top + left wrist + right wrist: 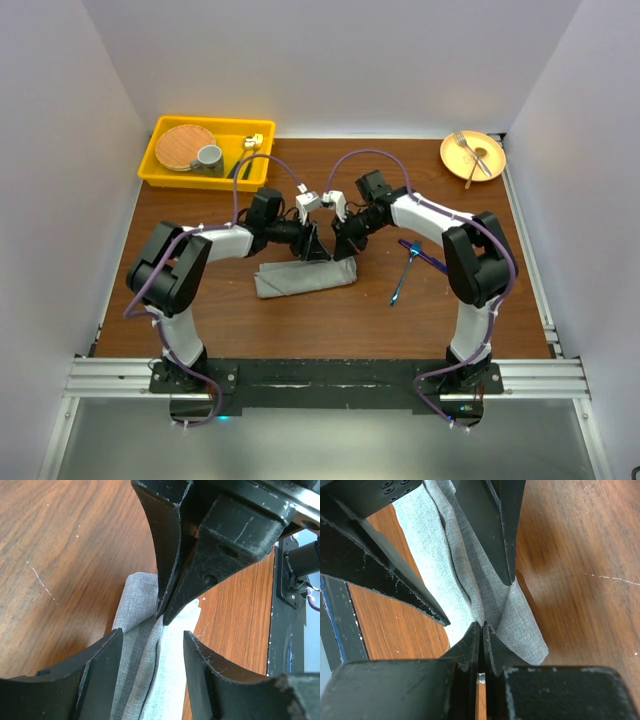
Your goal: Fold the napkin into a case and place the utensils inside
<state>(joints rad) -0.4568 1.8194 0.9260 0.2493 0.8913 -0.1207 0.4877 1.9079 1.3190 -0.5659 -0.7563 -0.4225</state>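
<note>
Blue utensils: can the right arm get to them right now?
Probably not yet. The right gripper is shut on the napkin, so it must let go first. Otherwise the blue utensils lie uncovered on the table close beside it, with nothing in between.

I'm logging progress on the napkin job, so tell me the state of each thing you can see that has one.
Napkin: folded into a narrow strip, flat on the table.
Right pincer: shut on the napkin's edge.
Left pincer: open, straddling the napkin.
Utensils: lying loose on the table, outside the napkin.
Grey cup: upright in the yellow tray.
</note>
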